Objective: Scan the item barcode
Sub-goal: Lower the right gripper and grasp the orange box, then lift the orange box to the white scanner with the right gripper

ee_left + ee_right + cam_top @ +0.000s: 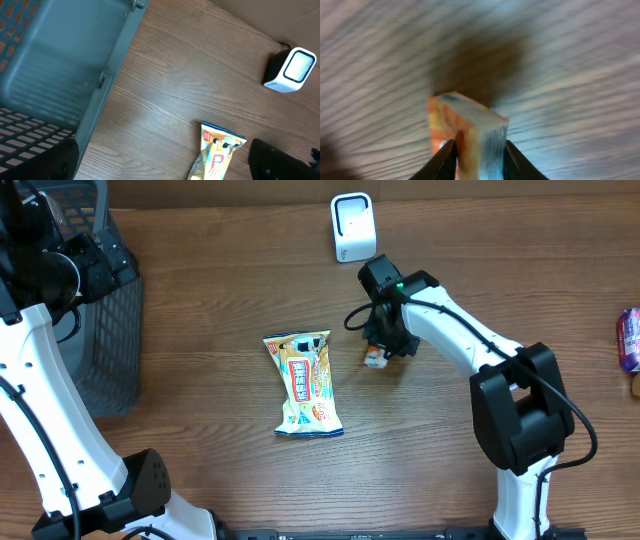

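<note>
nearest on the table [200, 300] a snack packet [303, 383] lies flat. just past it to the right, the right jaws pinch a small orange-and-white box [470, 145] from both sides, near the table's middle. farther back stands the white scanner [352, 227]. the left jaws hang spread wide by the grey basket [105, 330].

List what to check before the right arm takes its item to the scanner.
1. Right fingers on both sides of the small orange pack: ok.
2. Pack clear of the table: cannot tell.
3. Barcode face located: cannot tell, view blurred.
4. Scanner upright, nothing in front of it: ok.
5. Snack bag apart from the pack: ok.
6. Left fingers open, away by the basket: ok.
</note>
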You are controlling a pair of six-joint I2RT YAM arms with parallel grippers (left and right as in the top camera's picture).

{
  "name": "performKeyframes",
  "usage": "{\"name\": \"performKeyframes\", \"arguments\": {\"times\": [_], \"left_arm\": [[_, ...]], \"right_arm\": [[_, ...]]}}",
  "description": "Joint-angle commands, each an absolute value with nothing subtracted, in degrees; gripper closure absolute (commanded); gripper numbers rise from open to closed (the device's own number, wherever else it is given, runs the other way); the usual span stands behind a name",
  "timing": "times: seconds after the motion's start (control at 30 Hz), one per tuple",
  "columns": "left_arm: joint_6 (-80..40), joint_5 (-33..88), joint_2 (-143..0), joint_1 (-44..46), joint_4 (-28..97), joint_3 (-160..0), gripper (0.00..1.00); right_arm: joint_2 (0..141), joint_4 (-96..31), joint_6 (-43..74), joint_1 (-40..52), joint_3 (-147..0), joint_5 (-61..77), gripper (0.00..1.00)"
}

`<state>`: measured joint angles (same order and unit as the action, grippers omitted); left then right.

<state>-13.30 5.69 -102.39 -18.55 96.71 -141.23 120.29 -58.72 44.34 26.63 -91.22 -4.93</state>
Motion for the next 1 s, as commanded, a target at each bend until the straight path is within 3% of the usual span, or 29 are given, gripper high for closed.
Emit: {"name": "performKeyframes", "arguments": {"times": [0.0, 0.2, 0.5, 0.67, 0.8, 0.97], "left_arm": [[-12.40, 5.37, -101.58, -19.09, 96.79, -141.14, 0.00], [-12.40, 5.37, -101.58, -19.09, 96.79, -141.14, 0.00], [-12.40, 5.37, -101.58, -19.09, 96.79, -141.14, 0.00], [-12.40, 5.37, -101.58, -19.09, 96.79, -141.14, 0.00], [-12.40, 5.37, -101.58, -19.09, 96.79, -141.14, 0.00], [-12.40, 5.37, -101.58, -19.09, 96.79, -141.14, 0.00]], "right_arm": [[119.90, -61.25, 44.58, 24.49, -90.37, -8.34, 0.63], [119.90, -64.14, 38.72, 21.37, -91.72, -5.93, 0.48], [119.92, -57.39, 34.02, 20.82, -87.81, 9.91, 0.48], [119.92, -52.93, 35.18, 20.38, -82.94, 10.46, 0.48], [119.92, -51.57, 35.97, 19.11, -80.47, 10.35, 0.50], [119.92, -51.57, 35.94, 18.24, -80.58, 11.62, 0.74]]}}
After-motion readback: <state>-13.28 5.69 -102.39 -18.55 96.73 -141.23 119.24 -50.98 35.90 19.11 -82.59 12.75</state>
